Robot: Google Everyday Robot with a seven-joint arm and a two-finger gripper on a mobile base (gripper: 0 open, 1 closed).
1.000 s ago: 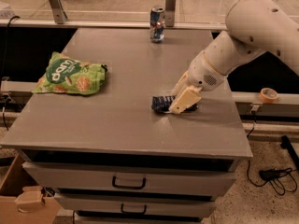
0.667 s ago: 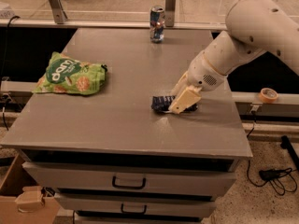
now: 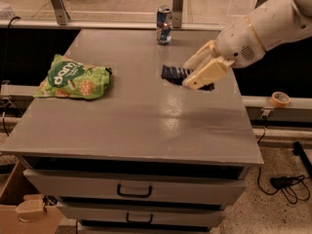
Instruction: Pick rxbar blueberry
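The rxbar blueberry [image 3: 174, 73], a small flat dark navy wrapper, sticks out to the left from between my gripper's fingers. My gripper [image 3: 199, 72] is shut on its right end and holds it a little above the grey table top [image 3: 146, 130], right of centre. The white arm reaches in from the upper right.
A large green chip bag [image 3: 73, 78] lies at the table's left. A blue-red soda can [image 3: 164, 24] stands upright at the far edge, behind the gripper. A tape roll [image 3: 280, 99] sits on a ledge at right. Drawers are below the table front, and a cardboard box [image 3: 22, 211] is at lower left.
My gripper has risen from the table surface with the bar in it. The bar is now off the table. The bag and the can have not moved.
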